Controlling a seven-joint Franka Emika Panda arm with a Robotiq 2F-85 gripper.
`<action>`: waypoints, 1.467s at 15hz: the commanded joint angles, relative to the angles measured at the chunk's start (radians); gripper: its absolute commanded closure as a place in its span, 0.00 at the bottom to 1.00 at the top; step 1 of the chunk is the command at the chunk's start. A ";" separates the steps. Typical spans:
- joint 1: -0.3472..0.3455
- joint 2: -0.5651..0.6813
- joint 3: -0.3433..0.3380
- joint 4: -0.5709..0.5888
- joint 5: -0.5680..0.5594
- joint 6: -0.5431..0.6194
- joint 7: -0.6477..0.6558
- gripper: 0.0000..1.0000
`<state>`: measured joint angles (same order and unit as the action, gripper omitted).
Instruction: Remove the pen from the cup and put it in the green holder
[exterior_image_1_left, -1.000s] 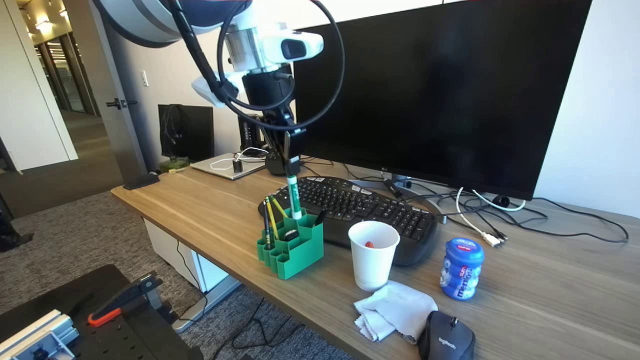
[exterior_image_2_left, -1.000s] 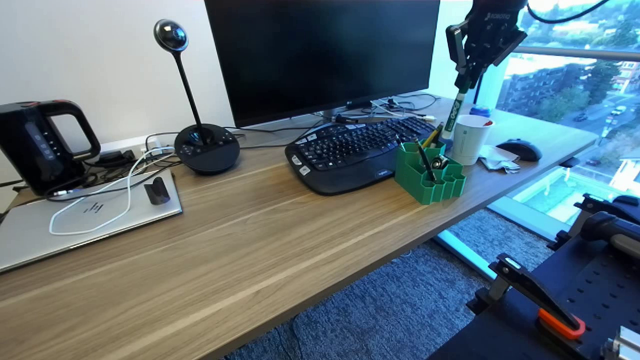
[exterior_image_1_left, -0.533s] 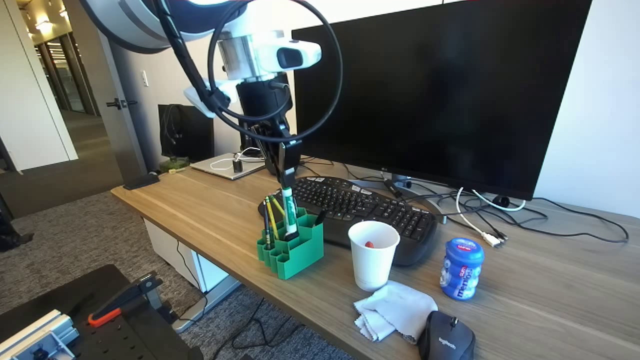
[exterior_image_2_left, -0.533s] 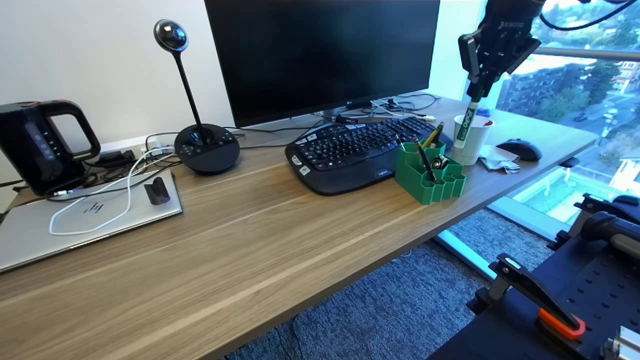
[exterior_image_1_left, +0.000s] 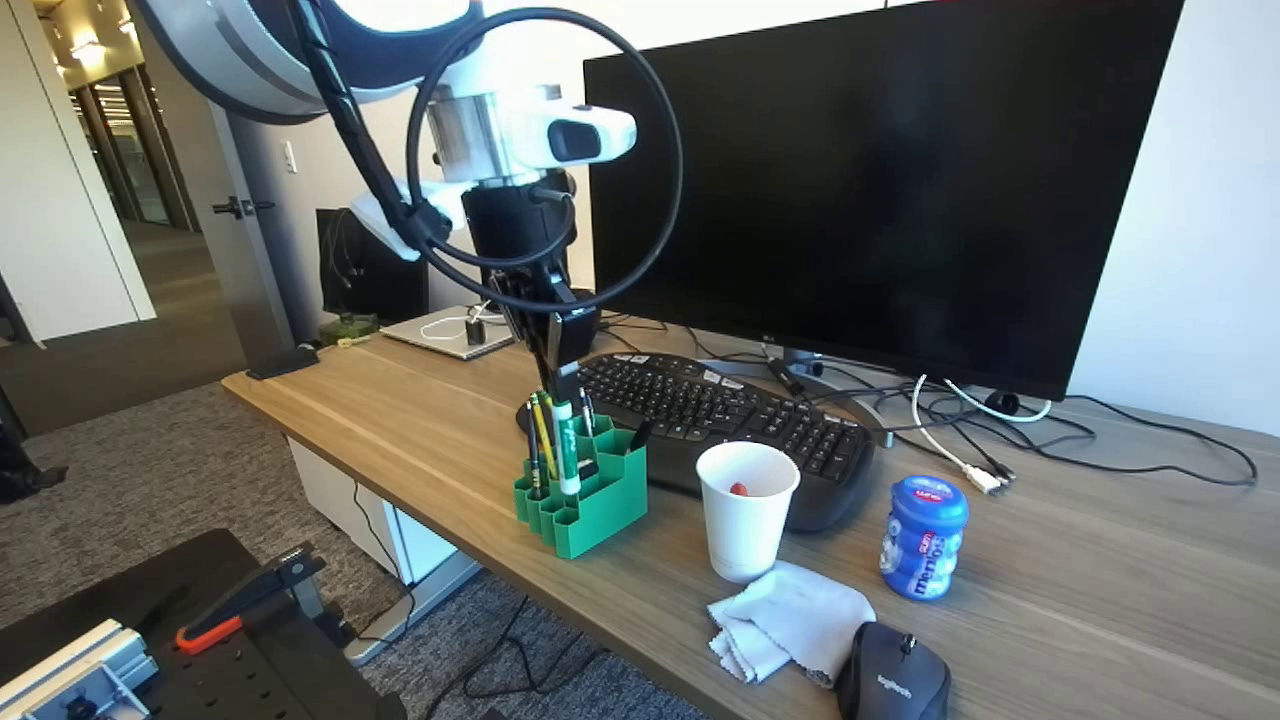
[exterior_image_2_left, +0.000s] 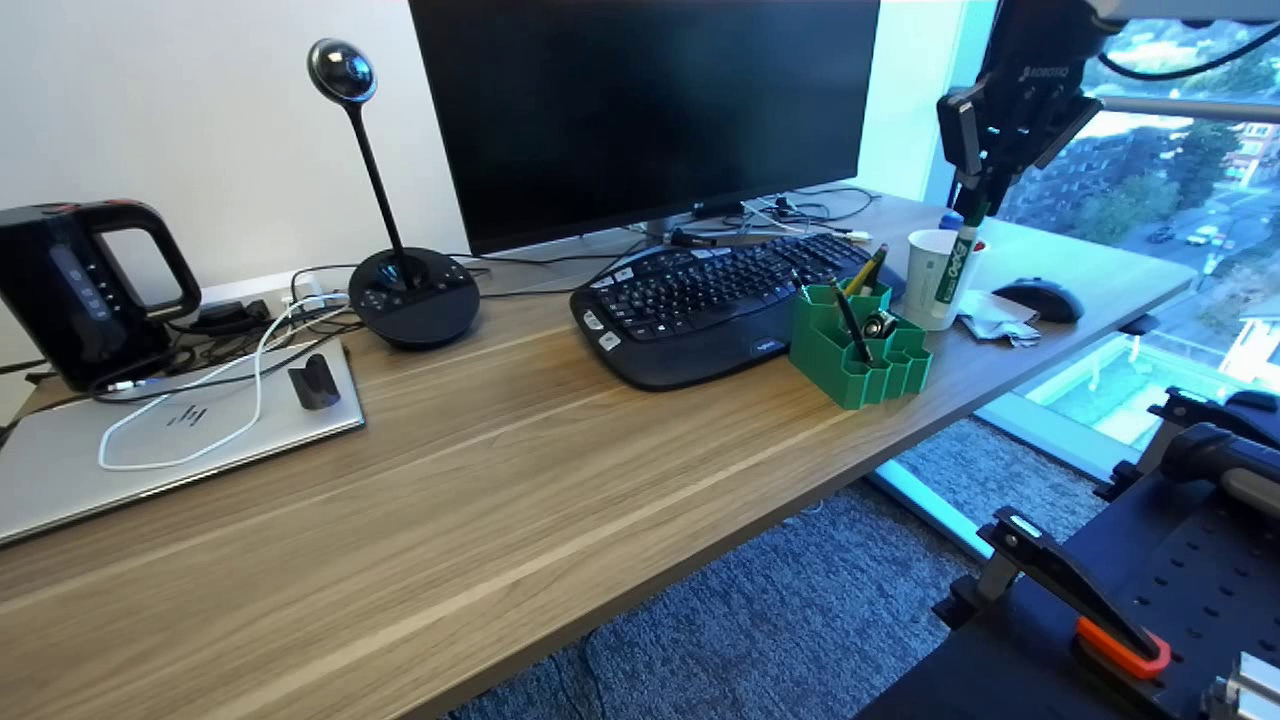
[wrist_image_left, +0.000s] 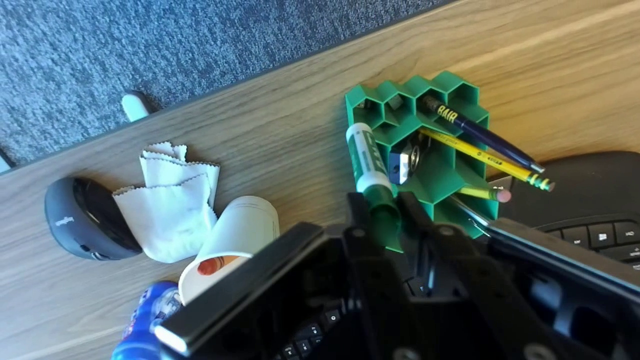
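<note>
Since the end effector (wrist_image_left: 384, 201) is clamped on the pen (wrist_image_left: 370, 157), already out of the cup (exterior_image_1_left: 742, 515), I'd call the lifting done; the pen hangs near the green holder (exterior_image_1_left: 606, 513), in no compartment I can see, so lowering it in and letting go remain

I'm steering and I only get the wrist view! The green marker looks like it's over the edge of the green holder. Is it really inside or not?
Observer: Not yet. In an exterior view the green marker shows against the white cup, with no overlap on the green holder.
Operator: Oops! Is there anything tall I might bump?
Observer: Maybe. In both exterior views a large monitor stands behind the keyboard, so it could get in your way.
</note>
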<state>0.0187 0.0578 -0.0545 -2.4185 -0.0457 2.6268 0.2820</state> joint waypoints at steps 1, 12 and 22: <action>-0.022 -0.025 -0.001 -0.023 -0.013 -0.002 -0.022 0.95; -0.024 -0.050 0.016 -0.046 0.017 0.004 -0.065 0.95; -0.008 -0.030 0.050 -0.086 0.067 0.108 -0.163 0.95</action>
<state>0.0081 0.0280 -0.0187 -2.4795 -0.0291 2.6599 0.1814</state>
